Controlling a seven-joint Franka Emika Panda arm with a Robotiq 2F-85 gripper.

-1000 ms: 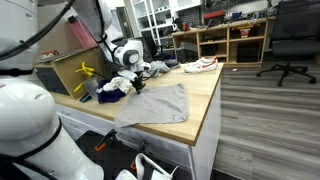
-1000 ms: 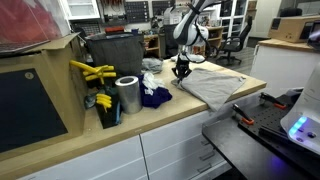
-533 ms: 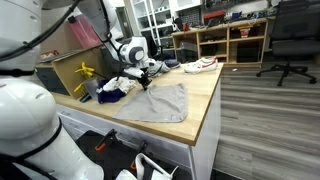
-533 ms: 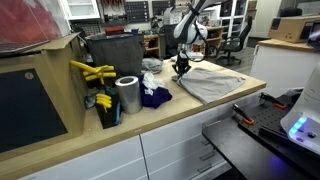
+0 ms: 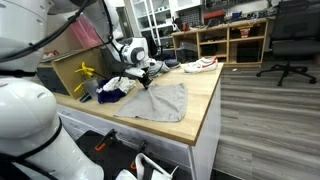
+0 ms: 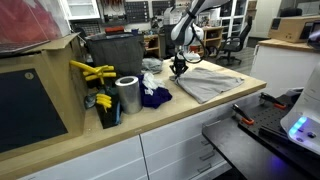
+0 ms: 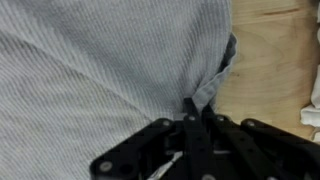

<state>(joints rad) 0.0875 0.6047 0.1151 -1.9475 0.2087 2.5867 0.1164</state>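
A grey cloth [image 5: 155,101] lies spread on the wooden worktop [image 5: 205,100]; it also shows as the grey cloth [image 6: 212,82] and fills most of the wrist view [image 7: 100,70]. My gripper [image 5: 145,82] is shut on one corner of the cloth and lifts that corner a little off the wood. In the wrist view the gripper [image 7: 194,108] pinches a raised fold of fabric between its black fingers. From the other side the gripper [image 6: 178,70] hangs over the cloth's far-left corner.
A dark blue cloth [image 6: 154,96] and a white crumpled cloth [image 6: 152,66] lie beside the gripper. A metal can [image 6: 127,95], yellow-handled tools [image 6: 92,72] and a dark bin [image 6: 115,52] stand further along. A shoe [image 5: 203,65] rests at the worktop's far end.
The gripper has moved with the cloth corner further from my base, pulling the grey cloth slightly flatter along the worktop. Its jaws have stayed shut.
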